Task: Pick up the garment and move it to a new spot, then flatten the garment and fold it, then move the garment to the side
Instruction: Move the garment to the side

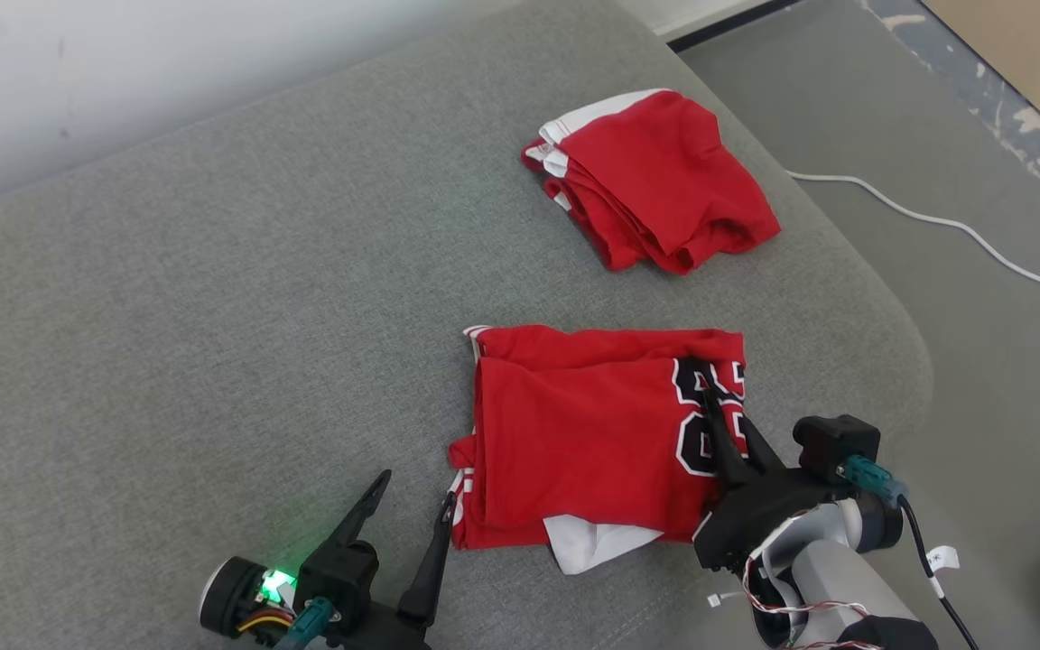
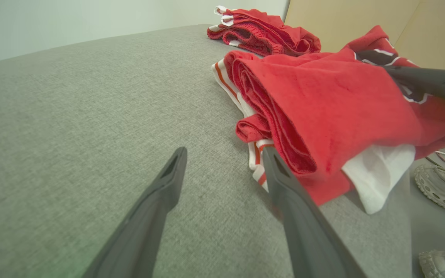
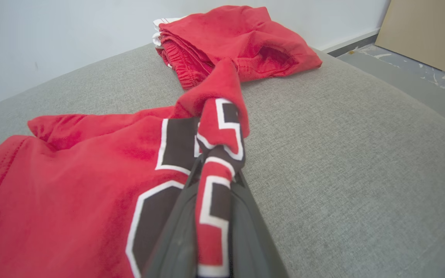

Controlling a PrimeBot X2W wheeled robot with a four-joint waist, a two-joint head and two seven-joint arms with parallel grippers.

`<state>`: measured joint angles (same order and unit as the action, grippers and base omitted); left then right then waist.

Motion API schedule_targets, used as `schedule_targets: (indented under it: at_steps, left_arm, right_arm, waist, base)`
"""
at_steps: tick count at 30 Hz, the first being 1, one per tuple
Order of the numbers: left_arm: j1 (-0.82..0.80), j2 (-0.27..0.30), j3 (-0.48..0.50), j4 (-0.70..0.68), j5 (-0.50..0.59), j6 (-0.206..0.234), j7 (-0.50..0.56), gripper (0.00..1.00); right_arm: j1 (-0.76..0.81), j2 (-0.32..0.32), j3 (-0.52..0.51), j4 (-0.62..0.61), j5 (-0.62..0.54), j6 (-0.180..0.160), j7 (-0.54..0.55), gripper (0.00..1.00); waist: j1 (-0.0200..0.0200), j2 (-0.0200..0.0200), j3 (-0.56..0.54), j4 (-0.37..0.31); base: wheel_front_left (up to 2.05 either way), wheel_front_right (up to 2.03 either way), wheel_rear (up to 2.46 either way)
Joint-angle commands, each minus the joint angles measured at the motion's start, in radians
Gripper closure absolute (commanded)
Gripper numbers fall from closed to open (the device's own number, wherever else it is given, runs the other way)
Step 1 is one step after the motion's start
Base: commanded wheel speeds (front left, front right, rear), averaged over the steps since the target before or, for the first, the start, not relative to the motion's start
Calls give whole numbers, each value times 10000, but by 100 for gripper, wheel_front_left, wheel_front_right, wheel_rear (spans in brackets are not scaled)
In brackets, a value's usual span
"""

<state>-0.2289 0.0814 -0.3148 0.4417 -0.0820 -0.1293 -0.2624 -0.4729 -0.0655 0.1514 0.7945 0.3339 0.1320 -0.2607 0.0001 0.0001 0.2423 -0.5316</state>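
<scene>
left gripper [image 1: 417, 486]: fingers spread | right gripper [image 1: 710, 390]: fingers pinched shut

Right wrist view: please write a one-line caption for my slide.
Right gripper pinches the numbered edge of the folded red jersey on a grey cushion.

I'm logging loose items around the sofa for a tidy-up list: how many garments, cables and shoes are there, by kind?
Red garments: 2, numbered jersey and far bundle
White cable: 1
Grey shoes: 2, upper shoe and lower shoe
Total: 5
</scene>
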Motion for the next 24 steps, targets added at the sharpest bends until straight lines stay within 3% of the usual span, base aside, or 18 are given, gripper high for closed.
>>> schedule_targets:
  at_steps: [1, 7, 15, 24]
  left_arm:
    - [-140, 86, -123, 32, -65, -11, -28, 0]
    - [-144, 157, -110, -44, -112, -1, -28, 0]
    - [-301, 43, -50, -289, 95, 17, -28, 0]
    - [-478, -83, -3, -452, 188, 81, -28, 0]
  right_arm:
    - [-121, 75, 49, -141, -146, -32, -41, 100]
    - [-815, -38, 579, -344, -552, -32, -41, 100]
    - [-2436, -804, 953, -334, -954, -32, -42, 100]
    - [-4359, -2161, -58, 1083, -2019, -32, -41, 100]
  waist:
    - [-1, -1, 160, -101]
    - [-1, -1, 278, -15]
    - [-1, -1, 615, 849]
    - [-1, -1, 1050, 2337]
  base:
    - [0, 0, 0]
    - [0, 0, 0]
    - [0, 0, 0]
    - [0, 0, 0]
